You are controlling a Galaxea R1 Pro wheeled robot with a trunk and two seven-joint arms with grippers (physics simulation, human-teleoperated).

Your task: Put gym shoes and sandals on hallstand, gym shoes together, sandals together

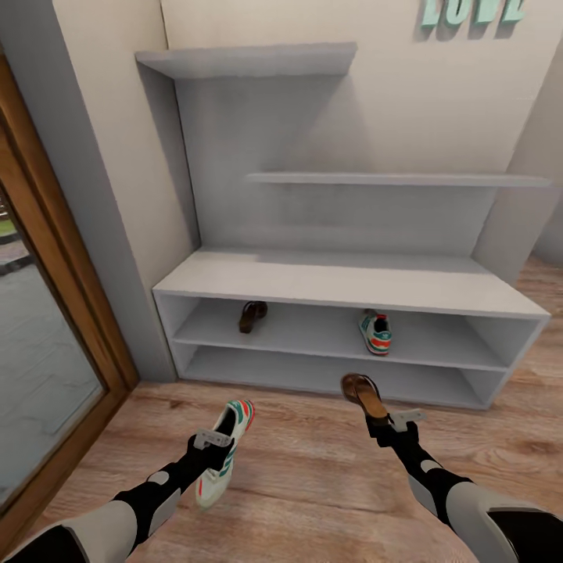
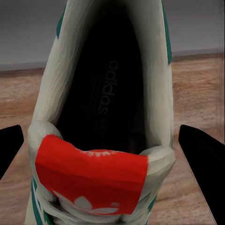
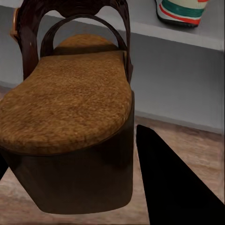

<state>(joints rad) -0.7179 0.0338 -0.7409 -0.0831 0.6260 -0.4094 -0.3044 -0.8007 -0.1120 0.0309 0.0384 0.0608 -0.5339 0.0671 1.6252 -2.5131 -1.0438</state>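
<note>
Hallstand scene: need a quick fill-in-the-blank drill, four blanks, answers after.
1. The left gripper holds a gym ____.
2. The right gripper holds a ____.
3. On the hallstand, the shelved sandal and shelved gym shoe sit on the ____ open shelf.
4. The wall letters read ____.

Answers: shoe; sandal; upper; LOVE

Lighting: even, soft, moderately bright. Hallstand (image 1: 344, 281): faint shade beneath its upper shelves and inside its low open shelves; no glare. Render slightly soft throughout. Wrist views: close surfaces blurred and coarse; straight lines bow near the head view's edges.
</note>
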